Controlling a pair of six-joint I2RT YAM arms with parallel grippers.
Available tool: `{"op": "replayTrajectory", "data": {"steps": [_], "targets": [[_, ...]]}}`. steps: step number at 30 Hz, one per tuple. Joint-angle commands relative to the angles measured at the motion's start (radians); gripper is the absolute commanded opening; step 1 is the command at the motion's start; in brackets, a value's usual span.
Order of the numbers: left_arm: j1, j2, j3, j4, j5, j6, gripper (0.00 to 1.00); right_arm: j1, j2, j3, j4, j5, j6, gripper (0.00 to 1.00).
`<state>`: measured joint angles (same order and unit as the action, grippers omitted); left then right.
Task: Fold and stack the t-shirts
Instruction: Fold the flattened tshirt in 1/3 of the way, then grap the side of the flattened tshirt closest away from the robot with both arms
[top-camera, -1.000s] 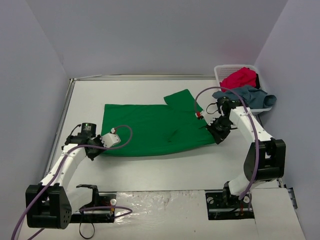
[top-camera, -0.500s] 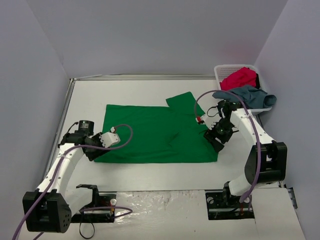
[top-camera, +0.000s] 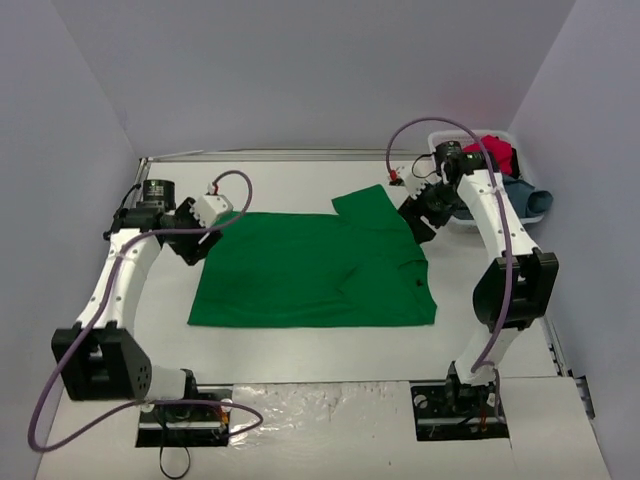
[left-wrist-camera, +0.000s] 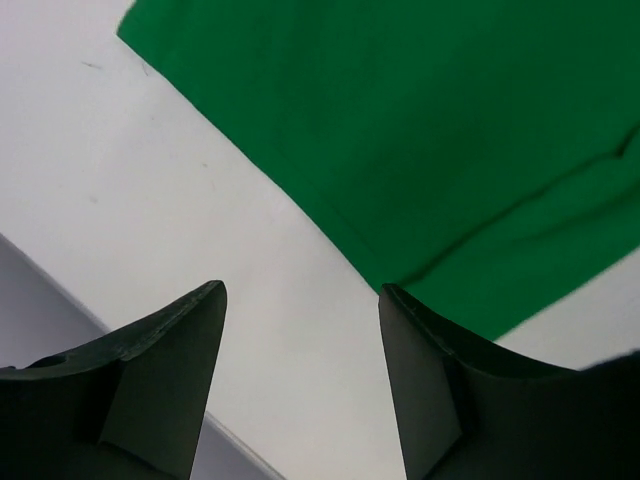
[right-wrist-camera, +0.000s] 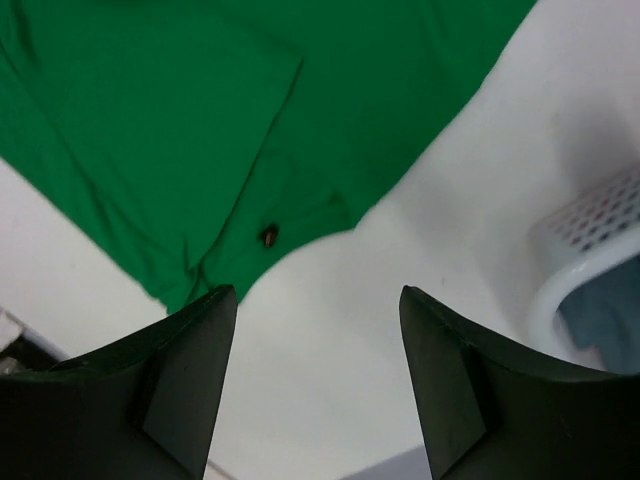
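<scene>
Green t-shirt (top-camera: 315, 270): spread flat in the middle of the bench (top-camera: 300, 350), one short sleeve sticking out at its far edge; a small dark mark (right-wrist-camera: 268, 236) sits near its right hem.
Crimson t-shirt (top-camera: 497, 152): bunched up in the white lattice basket (right-wrist-camera: 585, 230) at the far right corner of the bench.
Grey-blue t-shirt (top-camera: 535, 198): draped over the basket's near rim and hanging partly outside it.
Left arm (top-camera: 125, 275): reaches to the far left corner of the green t-shirt.
Left jaws: wide apart and holding nothing; the dark fingers (left-wrist-camera: 165, 385) are over bare bench, with the shirt's edge just beyond them.
Right arm (top-camera: 500, 230): stretches towards the far right, between the green t-shirt's sleeve and the basket.
Right jaws: wide apart and holding nothing; the fingers (right-wrist-camera: 180, 385) frame bare bench, with the green hem to one side and the basket corner to the other.
</scene>
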<state>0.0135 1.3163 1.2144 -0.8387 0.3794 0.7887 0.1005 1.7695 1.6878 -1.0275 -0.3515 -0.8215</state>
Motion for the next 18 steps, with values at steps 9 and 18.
{"op": "replayTrajectory", "data": {"steps": [9, 18], "targets": [[0.155, 0.731, 0.719, -0.054, 0.377, -0.288, 0.59, -0.001, 0.516, 0.526, -0.121, -0.273, 0.016, 0.59], [0.206, 1.079, 1.095, -0.083, 0.449, -0.379, 0.57, -0.004, 0.642, 0.584, -0.129, -0.265, -0.011, 0.61]]}}
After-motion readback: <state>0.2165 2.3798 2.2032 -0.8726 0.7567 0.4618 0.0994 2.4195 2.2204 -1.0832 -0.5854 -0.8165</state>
